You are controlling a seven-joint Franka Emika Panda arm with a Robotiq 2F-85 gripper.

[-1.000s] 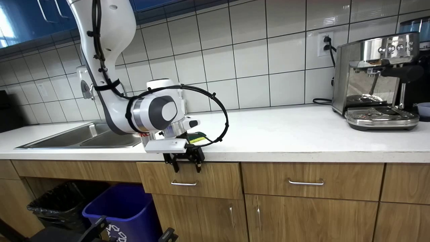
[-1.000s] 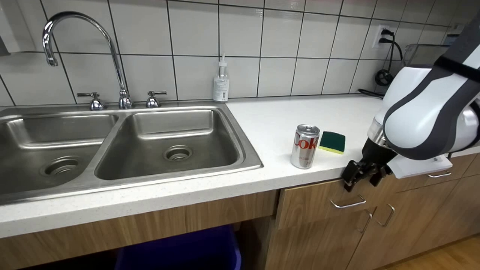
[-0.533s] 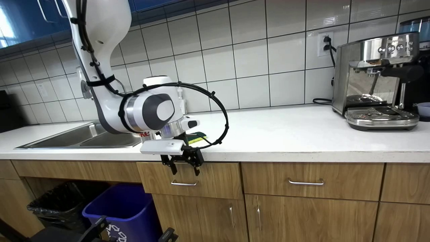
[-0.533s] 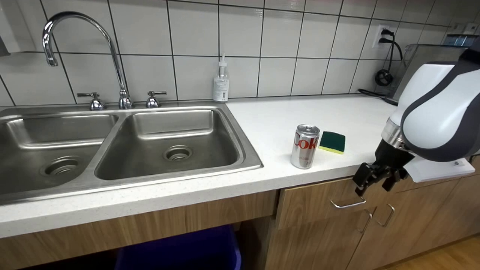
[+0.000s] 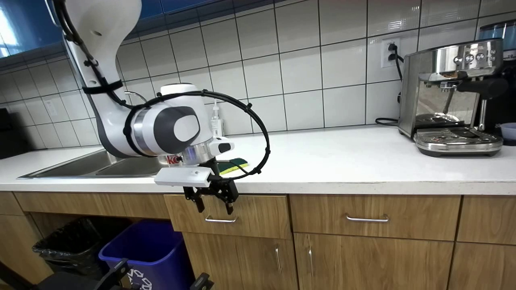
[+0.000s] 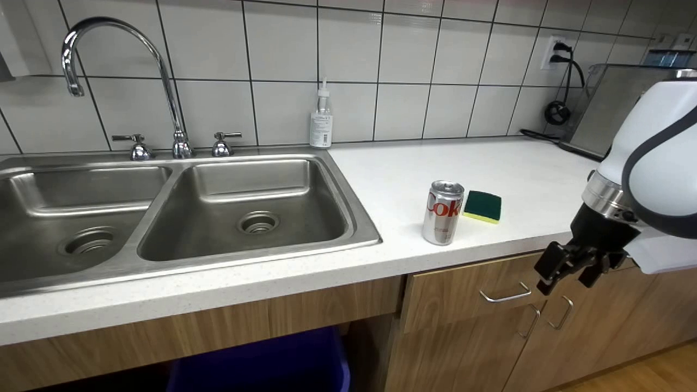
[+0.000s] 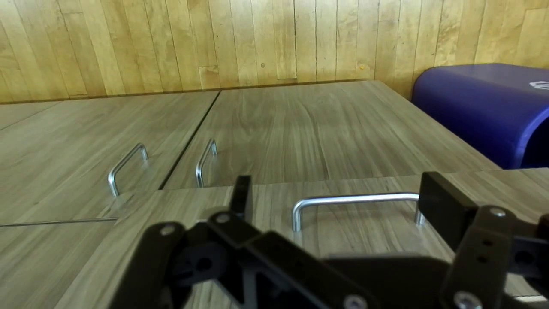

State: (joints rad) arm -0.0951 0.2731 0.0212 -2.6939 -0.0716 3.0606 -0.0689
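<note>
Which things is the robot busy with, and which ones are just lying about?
Probably part of the job:
pincer, open and holding nothing
drawer nearest it
that drawer's handle

Seem to be just lying about:
can
sponge
bottle
coffee machine
blue bin

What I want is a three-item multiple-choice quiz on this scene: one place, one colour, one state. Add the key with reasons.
1. Where does the Coke can stand?
A) In the sink
B) On the countertop
C) In the blue bin

2. What colour is the top of the sponge?
A) Red
B) White
C) Dark green

3. How do the jaws stand?
A) Open, holding nothing
B) Shut on the Coke can
C) Shut on the sponge

Key:
1: B, it stands upright there beside the sponge.
2: C, a dark green face shows above a yellow edge.
3: A, in the wrist view they stand apart, and the drawer handle seen between them is not gripped.
</note>
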